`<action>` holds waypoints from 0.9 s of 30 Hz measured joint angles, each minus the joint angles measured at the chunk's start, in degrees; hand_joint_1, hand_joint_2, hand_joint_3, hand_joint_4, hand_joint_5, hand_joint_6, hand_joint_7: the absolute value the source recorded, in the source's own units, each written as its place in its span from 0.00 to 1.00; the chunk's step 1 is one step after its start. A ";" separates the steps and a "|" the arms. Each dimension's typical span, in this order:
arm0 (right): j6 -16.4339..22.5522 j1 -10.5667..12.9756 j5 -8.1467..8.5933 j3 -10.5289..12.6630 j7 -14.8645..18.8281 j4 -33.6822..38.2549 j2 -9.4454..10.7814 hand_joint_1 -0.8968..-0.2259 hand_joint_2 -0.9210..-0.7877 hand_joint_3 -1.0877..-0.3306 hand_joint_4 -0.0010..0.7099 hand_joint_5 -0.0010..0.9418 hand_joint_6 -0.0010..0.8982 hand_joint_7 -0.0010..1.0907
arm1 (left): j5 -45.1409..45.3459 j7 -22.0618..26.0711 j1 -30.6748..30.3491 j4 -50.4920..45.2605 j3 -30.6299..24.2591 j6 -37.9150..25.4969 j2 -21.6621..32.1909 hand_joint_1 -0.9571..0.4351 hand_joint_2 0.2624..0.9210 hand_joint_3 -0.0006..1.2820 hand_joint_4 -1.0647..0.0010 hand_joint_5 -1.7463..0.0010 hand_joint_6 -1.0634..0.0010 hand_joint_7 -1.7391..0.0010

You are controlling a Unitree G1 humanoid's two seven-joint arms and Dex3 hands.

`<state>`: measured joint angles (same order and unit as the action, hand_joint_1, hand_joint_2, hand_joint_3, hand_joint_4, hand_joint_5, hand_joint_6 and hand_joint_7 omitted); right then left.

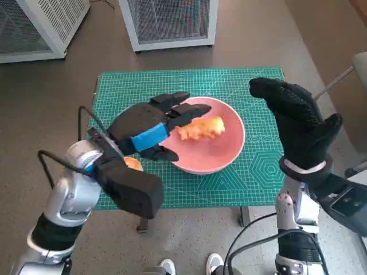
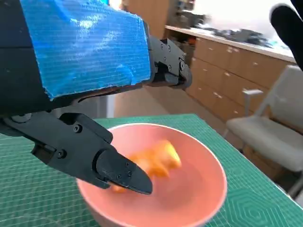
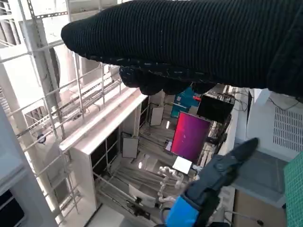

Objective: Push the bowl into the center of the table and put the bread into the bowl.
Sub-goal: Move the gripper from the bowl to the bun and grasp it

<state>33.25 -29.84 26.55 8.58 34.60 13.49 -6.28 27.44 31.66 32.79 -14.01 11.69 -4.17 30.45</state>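
A pink bowl (image 1: 221,150) sits near the middle of the green mat (image 1: 241,86). A piece of orange bread (image 1: 200,129) lies inside the bowl (image 2: 199,189), and it shows as a blurred orange lump (image 2: 158,158) in the left wrist view. My left hand (image 1: 155,129) hovers over the bowl's left rim with its fingers (image 2: 116,168) spread and nothing in them. My right hand (image 1: 298,123) is raised above the table's right edge, fingers apart and empty. The right wrist view shows the glove (image 3: 199,42), the left hand (image 3: 208,184) far off and the room beyond.
A second orange piece (image 1: 133,164) lies on the mat under my left forearm. White mesh cabinets (image 1: 169,23) stand beyond the table. A grey chair (image 2: 270,137) stands to the right. A person's shoes (image 1: 192,266) show below the table's front edge.
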 measured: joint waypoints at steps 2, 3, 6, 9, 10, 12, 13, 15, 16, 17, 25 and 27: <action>-0.06 0.03 0.00 -0.08 -0.10 -0.01 0.01 0.77 0.00 0.80 0.84 0.02 0.18 0.62 | -0.73 0.95 -0.85 -1.79 -1.44 -1.12 0.90 0.37 0.86 0.00 0.85 1.00 0.78 0.93; -0.15 0.03 0.00 -0.11 -0.14 -0.04 0.02 0.77 0.00 0.80 0.84 0.02 0.18 0.62 | -0.99 1.49 -1.32 -2.90 -2.20 -1.79 1.42 0.38 0.85 0.00 0.85 1.00 0.78 0.94; -0.46 0.17 0.02 -0.19 -0.20 -0.21 0.00 0.78 0.00 0.80 0.84 0.02 0.18 0.63 | -1.59 2.95 -2.55 -5.70 -4.37 -3.65 3.01 0.41 0.81 0.00 0.84 1.00 0.77 0.94; -0.79 0.38 0.03 -0.25 -0.31 -0.55 0.00 0.78 0.00 0.80 0.84 0.02 0.18 0.63 | -2.04 4.48 -3.58 -8.50 -6.55 -6.02 4.67 0.44 0.78 0.00 0.84 1.00 0.77 0.94; -0.86 0.42 0.03 -0.28 -0.31 -0.66 0.00 0.78 0.00 0.80 0.84 0.02 0.18 0.63 | -2.14 4.90 -3.94 -9.31 -7.15 -6.76 5.23 0.46 0.77 0.00 0.84 1.00 0.76 0.94; -0.92 0.50 0.04 -0.29 -0.33 -0.88 -0.01 0.79 0.00 0.80 0.84 0.02 0.18 0.63 | -2.34 5.78 -4.76 -11.10 -8.46 -8.38 6.30 0.49 0.75 0.00 0.83 1.00 0.76 0.95; -0.95 0.52 0.04 -0.32 -0.37 -0.99 -0.01 0.79 0.00 0.80 0.84 0.02 0.18 0.63 | -2.37 6.23 -5.19 -11.98 -8.94 -9.19 6.78 0.50 0.74 0.00 0.83 1.00 0.76 0.95; -1.05 0.55 0.03 -0.39 -0.43 -1.25 0.01 0.79 0.00 0.80 0.84 0.02 0.18 0.63 | -2.55 7.22 -6.23 -13.59 -10.02 -10.68 7.86 0.56 0.72 0.00 0.83 1.00 0.75 0.95; -1.11 0.57 0.04 -0.41 -0.45 -1.35 0.01 0.78 0.00 0.80 0.84 0.02 0.18 0.63 | -2.67 7.67 -6.76 -14.24 -10.47 -11.29 8.38 0.59 0.71 0.00 0.83 1.00 0.75 0.95; -1.24 0.58 0.04 -0.45 -0.49 -1.45 0.00 0.78 0.00 0.80 0.84 0.02 0.18 0.63 | -2.88 8.22 -7.29 -14.86 -10.93 -11.96 8.91 0.61 0.71 0.00 0.83 1.00 0.75 0.95; -1.99 0.66 0.01 -0.76 -0.87 -1.80 0.05 0.78 0.00 0.80 0.84 0.02 0.17 0.63 | -5.09 12.88 -11.28 -17.19 -13.97 -17.51 12.99 0.80 0.76 0.01 0.84 1.00 0.74 0.97; -2.05 0.67 0.02 -0.78 -0.97 -1.84 0.05 0.78 0.00 0.80 0.84 0.02 0.17 0.64 | -5.25 13.65 -11.90 -17.48 -14.13 -19.15 13.73 0.81 0.76 0.01 0.84 1.00 0.74 0.97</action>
<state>31.20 -29.17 26.57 7.81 33.64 11.65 -6.24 22.20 45.31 20.89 -31.49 -2.44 -23.32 44.17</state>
